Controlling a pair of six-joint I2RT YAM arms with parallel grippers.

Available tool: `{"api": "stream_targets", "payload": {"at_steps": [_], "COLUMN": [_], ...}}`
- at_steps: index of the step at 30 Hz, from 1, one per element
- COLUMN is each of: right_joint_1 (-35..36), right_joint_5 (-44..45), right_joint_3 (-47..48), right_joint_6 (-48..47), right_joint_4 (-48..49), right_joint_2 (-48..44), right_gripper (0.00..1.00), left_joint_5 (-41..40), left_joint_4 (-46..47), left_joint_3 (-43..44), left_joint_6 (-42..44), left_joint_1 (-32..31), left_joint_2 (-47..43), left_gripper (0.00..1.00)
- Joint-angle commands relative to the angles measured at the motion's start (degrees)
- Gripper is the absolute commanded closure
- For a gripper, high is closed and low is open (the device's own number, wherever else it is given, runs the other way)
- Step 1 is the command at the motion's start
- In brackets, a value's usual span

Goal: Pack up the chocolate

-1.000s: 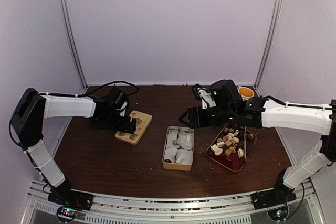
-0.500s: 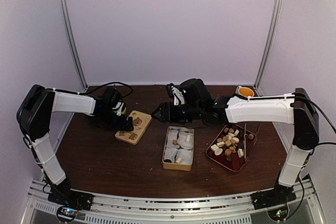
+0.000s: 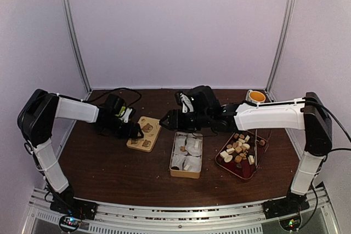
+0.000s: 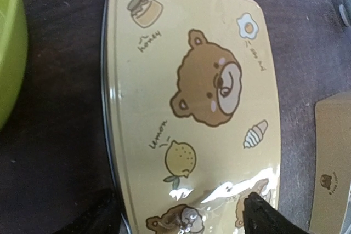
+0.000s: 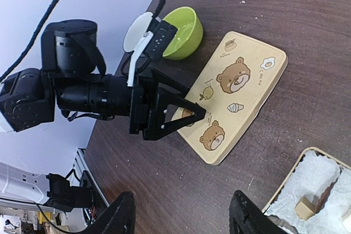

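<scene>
Over the lid, left arm: your left arm climbs from its base at 7 o'clock, folds at a high elbow by the table's (image 3: 109, 168) 9 o'clock edge, and runs its forearm low toward 3 o'clock, ending at the bear-print lid (image 3: 145, 135).
Left gripper (image 4: 178, 215): fingers stand wide, one on either side of the lid's near end. You cannot tell whether they press on it.
Right arm: from its base at 5 o'clock it rises to an elbow at the 3 o'clock edge. The forearm stretches toward 9 o'clock, passing the far side of the tray and box.
Right gripper (image 5: 184, 217): jaws partly spread with nothing between them, pointing at the lid from its 3 o'clock side, near it but apart.
Lid: flat on the table, at 10 o'clock from the box.
Box (image 3: 185, 175): open tan box at table centre, lined with white paper liners (image 3: 192, 146). It holds only a few pieces, one a tan cube (image 5: 303, 207).
Red tray (image 3: 247, 171): at 3 o'clock from the box. Most of the chocolate (image 3: 237, 149) lies here, a heap of white, tan and dark pieces.
Green bowl (image 5: 181, 26): at 11 o'clock from the lid in your right wrist view, close beside the left wrist.
</scene>
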Motion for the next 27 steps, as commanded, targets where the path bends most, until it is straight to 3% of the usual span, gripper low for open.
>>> {"api": "stream_targets", "payload": {"at_steps": [1,7,10,14,20,24,27], "right_joint_1": [0.2,1.6,3.6,5.8,6.2,5.8,5.8], "right_joint_5": [2.9,7.2,9.4,12.7,17.5,20.3,21.5], "right_joint_3": [-0.6,2.6,5.3,9.3,18.9,24.7,28.0], "right_joint_6": [1.6,5.4,7.0,8.6,9.6,11.0,12.7], "right_joint_4": [-1.4,-7.2,-9.9,-12.0,-18.7,-22.5,-25.3], "right_joint_2": [-0.9,2.0,3.6,6.5,13.1,17.5,20.2], "right_gripper": [0.44,0.5,0.5,0.49,0.49,0.5,0.56], "left_joint_5": [5.9,3.7,1.5,-6.2,-5.0,-4.3,-4.6], "left_joint_4": [-0.8,4.2,5.4,-0.4,0.9,4.0,7.3], "left_joint_3": [-7.6,-16.8,-20.5,-19.9,-16.8,-14.7,-15.2], "left_joint_6": [-2.5,-12.4,-15.4,-14.4,-11.5,-12.3,-13.6], "left_joint_1": [-4.6,-13.2,-13.8,-12.6,-6.2,-5.8,-5.8], "left_joint_2": [-2.2,-10.5,-17.5,-24.3,-23.3,-19.3,-18.0], "left_gripper": [0.21,0.21,0.19,0.14,0.13,0.16,0.19]}}
